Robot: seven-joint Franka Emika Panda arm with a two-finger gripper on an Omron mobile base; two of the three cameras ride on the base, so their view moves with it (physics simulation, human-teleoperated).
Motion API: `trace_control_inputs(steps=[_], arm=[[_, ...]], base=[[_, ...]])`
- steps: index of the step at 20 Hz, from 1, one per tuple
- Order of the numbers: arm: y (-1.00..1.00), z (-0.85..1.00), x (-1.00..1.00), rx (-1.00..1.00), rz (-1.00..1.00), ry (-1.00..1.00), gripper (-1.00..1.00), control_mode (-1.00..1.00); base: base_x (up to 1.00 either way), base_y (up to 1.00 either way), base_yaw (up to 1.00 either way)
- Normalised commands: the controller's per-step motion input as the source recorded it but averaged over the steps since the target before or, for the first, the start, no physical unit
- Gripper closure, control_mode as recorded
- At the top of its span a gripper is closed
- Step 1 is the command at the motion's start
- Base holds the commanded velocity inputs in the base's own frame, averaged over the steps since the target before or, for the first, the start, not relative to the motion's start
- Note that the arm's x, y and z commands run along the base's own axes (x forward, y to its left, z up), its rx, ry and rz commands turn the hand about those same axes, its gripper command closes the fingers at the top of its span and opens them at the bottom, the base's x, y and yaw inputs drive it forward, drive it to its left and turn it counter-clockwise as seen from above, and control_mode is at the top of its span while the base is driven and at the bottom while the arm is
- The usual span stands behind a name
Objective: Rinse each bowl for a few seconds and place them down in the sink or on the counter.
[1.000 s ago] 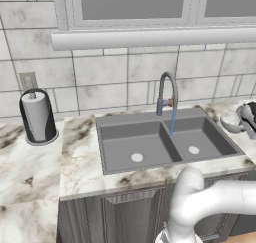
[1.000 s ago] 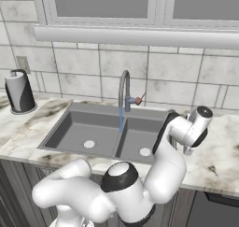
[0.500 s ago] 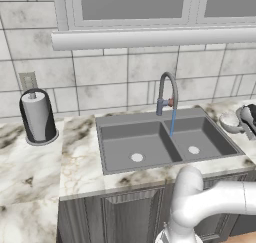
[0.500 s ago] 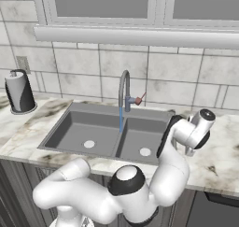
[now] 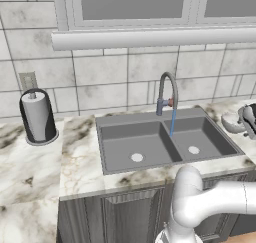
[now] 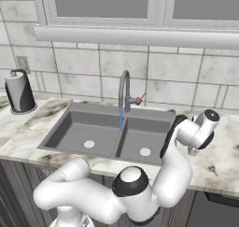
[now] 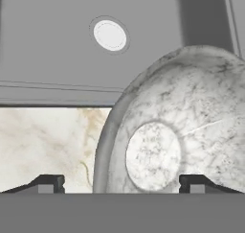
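A white marble-look counter (image 5: 35,172) with brown-grey veining spans the lower half of the left base view, topping dark wood-grain cabinets (image 5: 120,214) at the bottom centre. Set into it at mid-frame, the dark grey double-basin sink (image 5: 130,149) shows a pale round drain in each basin. The white arm (image 6: 177,160) rises from the bottom of the right base view and bends toward the right edge of the sink. A paper-towel roll in a dark holder (image 5: 37,116) stands on the counter at the left of the left base view. The arched grey faucet (image 5: 167,92) stands behind the divider, a thin blue stream falling onto the divider. At the far right edge of the left base view, the mottled grey-white bowl (image 5: 233,122) sits on the counter just beside the sink. In the hand view that bowl fills the right half, tilted toward the camera, while the gripper (image 7: 122,184) stands with fingertips (image 7: 48,183) spread wide at the bottom, gripping nothing.
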Motion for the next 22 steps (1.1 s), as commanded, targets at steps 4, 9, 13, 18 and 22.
trace_control_inputs(steps=[4,9,13,18,22], arm=[[-0.10,0.21,-0.01,0.01,-0.03,-0.04,-1.00,-1.00],[-0.02,0.32,-0.03,0.02,-0.09,-0.03,-1.00,-1.00],[-0.05,0.31,-0.09,0.03,-0.15,0.00,-1.00,-1.00],[-0.02,0.22,-0.03,0.02,-0.21,0.00,-1.00,-1.00],[-0.01,0.21,-0.01,0.01,-0.22,0.00,-1.00,-1.00]], base=[[0.00,0.00,0.00],[0.00,0.00,0.00],[0.00,0.00,0.00],[0.00,0.00,0.00],[0.00,0.00,0.00]])
